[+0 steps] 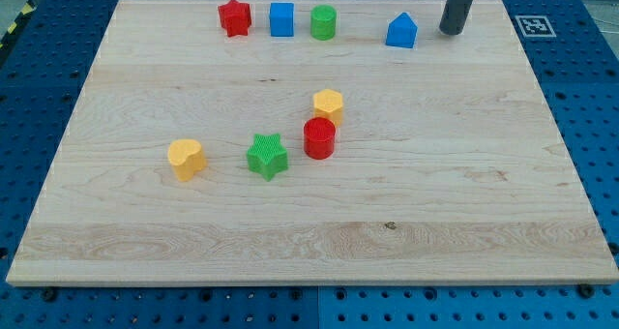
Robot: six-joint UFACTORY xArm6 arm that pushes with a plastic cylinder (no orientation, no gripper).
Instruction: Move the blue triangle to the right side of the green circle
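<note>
The blue triangle (401, 30) sits near the view's top, right of centre. The green circle (323, 23) stands to its left, about a block and a half's width away. My tip (451, 31) rests on the board just right of the blue triangle, a small gap between them. The rod rises out of the view's top.
A blue square (281, 19) and a red star (234, 17) line up left of the green circle. In the middle are a yellow hexagon (328, 104), a red circle (319, 137), a green star (267, 157) and a yellow heart (186, 159). A marker tag (535, 25) lies off the board's top right.
</note>
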